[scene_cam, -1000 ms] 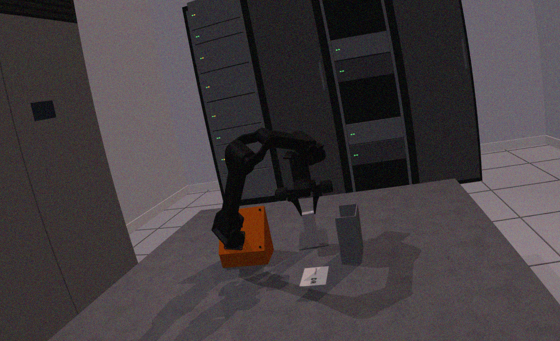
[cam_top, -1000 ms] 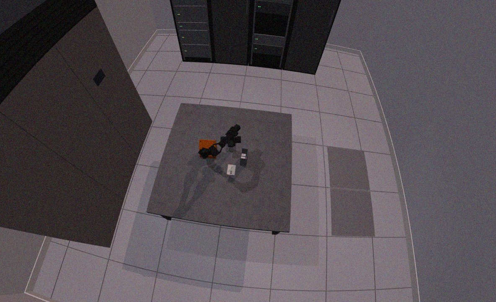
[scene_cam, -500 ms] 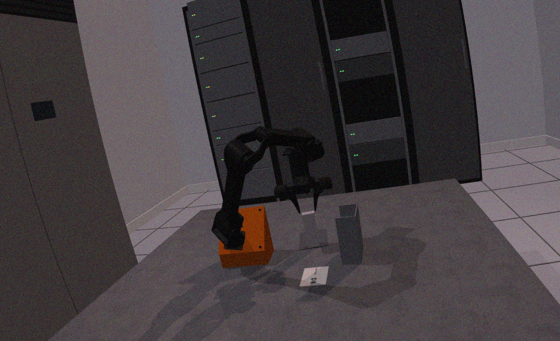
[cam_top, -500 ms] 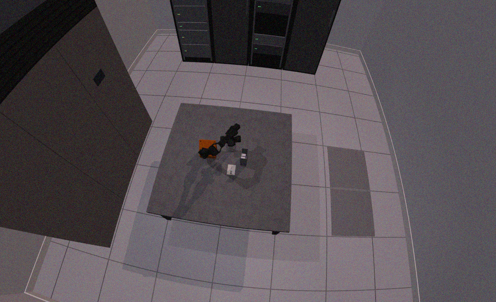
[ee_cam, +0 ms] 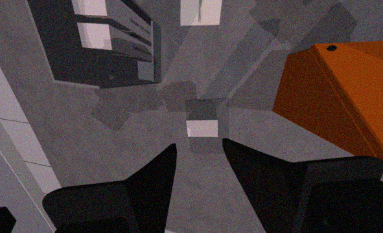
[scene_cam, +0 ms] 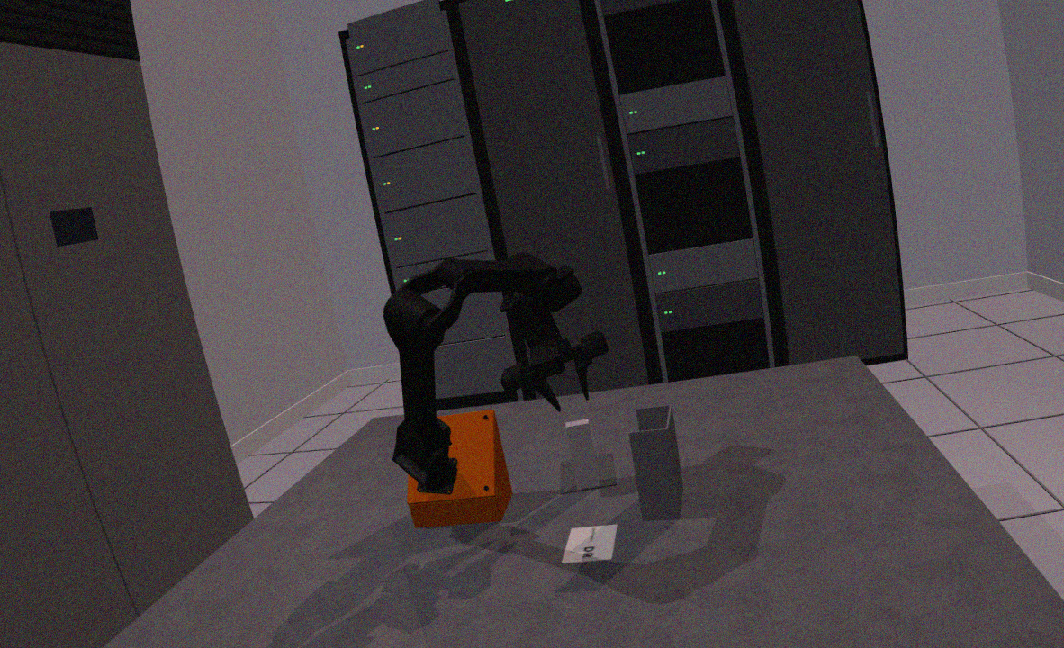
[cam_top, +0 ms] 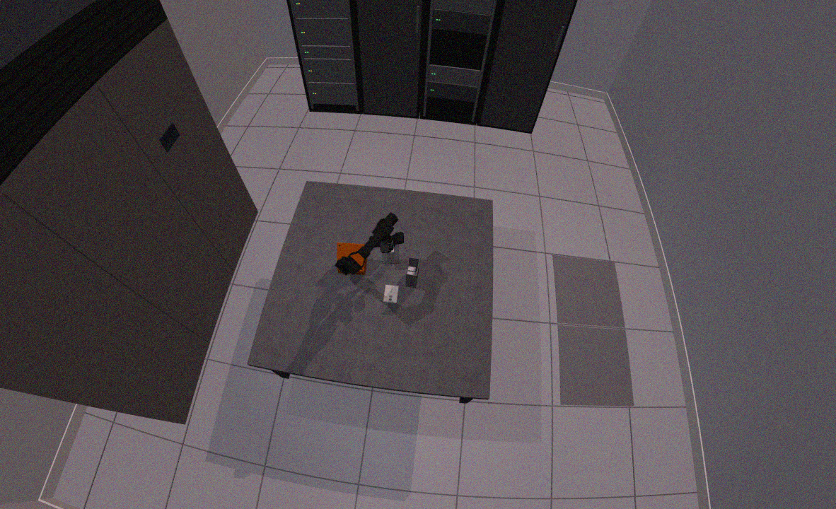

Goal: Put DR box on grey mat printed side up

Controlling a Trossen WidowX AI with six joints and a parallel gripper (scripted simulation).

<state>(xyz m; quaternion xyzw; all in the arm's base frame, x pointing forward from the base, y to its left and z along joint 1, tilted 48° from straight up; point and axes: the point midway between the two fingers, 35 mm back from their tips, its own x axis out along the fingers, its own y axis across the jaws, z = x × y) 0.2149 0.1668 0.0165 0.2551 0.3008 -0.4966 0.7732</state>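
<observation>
A card marked DR (scene_cam: 590,542) (cam_top: 390,293) (ee_cam: 200,12) lies flat on the table with its printed white side up. I cannot tell the grey mat from the table and the shadows around it. My gripper (scene_cam: 570,400) (ee_cam: 199,144) is open and empty. It hangs a little above a box (scene_cam: 584,463) (ee_cam: 201,128), which stands upright on the table outside the bin, between the arm's base and the bin. The dark bin (scene_cam: 654,471) (cam_top: 412,273) (ee_cam: 81,68) stands to the right of that box. In the wrist view two white box tops show inside it.
The arm's orange base block (scene_cam: 471,475) (cam_top: 345,249) (ee_cam: 324,97) sits on the table (scene_cam: 801,516) close to the left of the standing box. Tall server racks (scene_cam: 640,177) stand behind the table. A large cabinet (scene_cam: 52,362) is on the left.
</observation>
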